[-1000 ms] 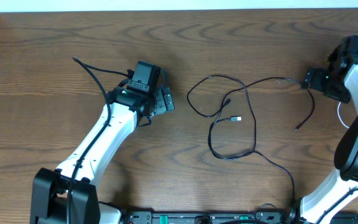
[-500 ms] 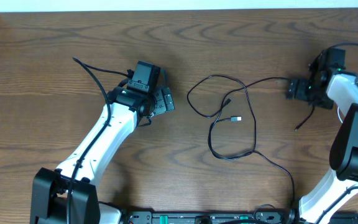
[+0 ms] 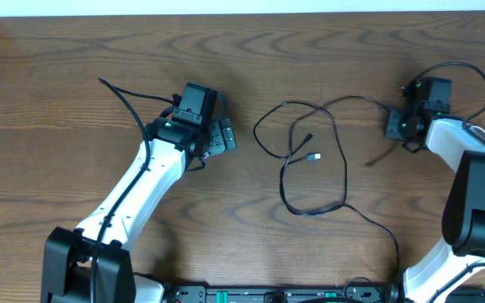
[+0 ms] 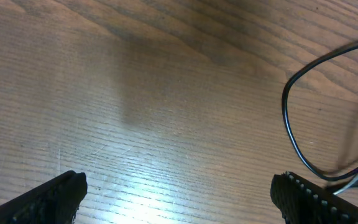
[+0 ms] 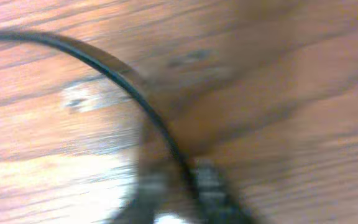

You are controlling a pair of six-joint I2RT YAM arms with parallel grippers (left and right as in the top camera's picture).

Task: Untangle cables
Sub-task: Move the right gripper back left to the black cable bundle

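A long black cable (image 3: 344, 180) lies in loose crossing loops at the table's middle, with two small plug ends (image 3: 313, 157) inside the loops. Its right stretch runs up to my right gripper (image 3: 394, 126), which is shut on it. A free tail (image 3: 377, 159) trails below that gripper. The right wrist view is blurred. In it the black cable (image 5: 104, 62) curves down into my closed right gripper (image 5: 194, 186). My left gripper (image 3: 226, 135) hangs open above the wood left of the loops, holding nothing. In the left wrist view my left gripper (image 4: 179, 193) is wide open, with a cable loop (image 4: 289, 124) to the right.
The wooden table (image 3: 74, 59) ends in a white strip along its far edge. The thick black wire (image 3: 125, 99) of the left arm arches over the wood. The right arm's own wire (image 3: 470, 76) loops beside its wrist.
My right gripper has swung left and shut on the black cable. The cable's right stretch and free tail have shifted left with it. The left arm has not moved.
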